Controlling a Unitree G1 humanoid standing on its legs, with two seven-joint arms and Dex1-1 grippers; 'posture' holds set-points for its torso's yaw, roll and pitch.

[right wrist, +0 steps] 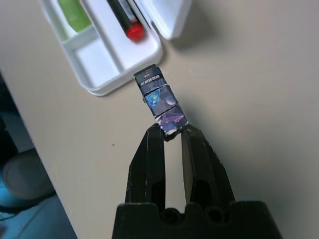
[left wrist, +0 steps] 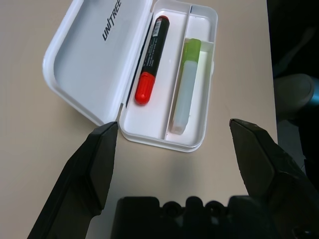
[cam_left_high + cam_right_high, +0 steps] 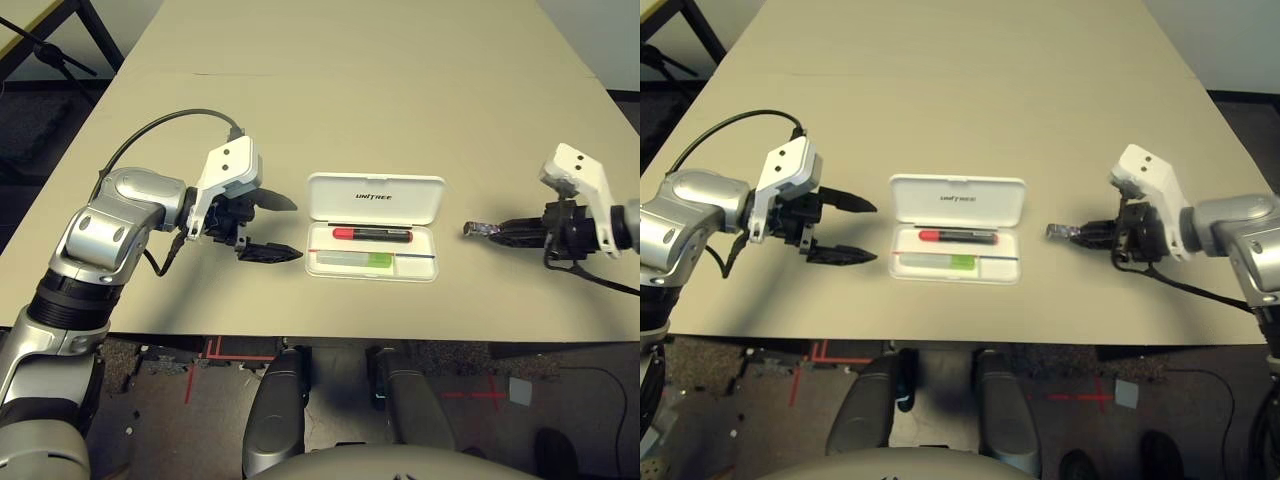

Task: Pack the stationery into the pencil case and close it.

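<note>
Inside, the open pencil case [image 3: 373,197] holds marker [image 3: 372,234]; highlighter [image 3: 355,260].

I see a long beige table [image 3: 350,90] running away from me over dark carpet [image 3: 620,110]. Red tape marks [image 3: 470,395] cross the floor below its near edge, and a black stand [image 3: 50,52] sits beyond the far left corner.

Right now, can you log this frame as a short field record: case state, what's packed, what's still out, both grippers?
case: flat white plastic pencil case, lid open, on beige table
packed: red marker with black barrel; flat light-green highlighter
still out: small dark rectangular piece, held above the table beside the case
left gripper: open, empty
right gripper: shut on the piece
</note>
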